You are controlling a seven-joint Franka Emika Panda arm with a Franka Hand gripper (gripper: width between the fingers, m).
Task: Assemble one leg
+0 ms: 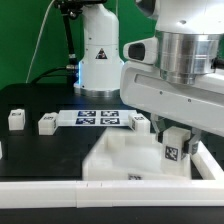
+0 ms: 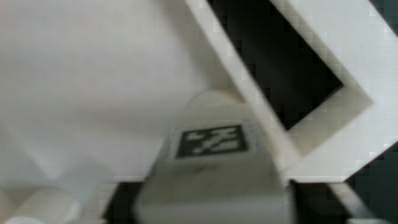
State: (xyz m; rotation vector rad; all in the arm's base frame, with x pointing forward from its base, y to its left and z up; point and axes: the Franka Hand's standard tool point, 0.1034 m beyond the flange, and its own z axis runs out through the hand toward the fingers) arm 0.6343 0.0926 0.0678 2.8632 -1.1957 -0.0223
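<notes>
My gripper (image 1: pixel 172 133) is opening around a leg (image 1: pixel 172 151), a small white block with a black-and-white tag facing the camera. The leg is upright at the corner of the large white panel (image 1: pixel 125 160) toward the exterior view's right; the leg's lower end is hidden, so contact cannot be told. In the wrist view the leg (image 2: pixel 214 150) fills the gap between the jaws of the gripper (image 2: pixel 214 208), with the panel (image 2: pixel 89 90) beneath it.
Three loose legs (image 1: pixel 15 119) (image 1: pixel 47 124) (image 1: pixel 140 122) lie on the black table near the marker board (image 1: pixel 95 117). A white frame (image 1: pixel 45 190) borders the panel in front and on the right, and also shows in the wrist view (image 2: pixel 338 85).
</notes>
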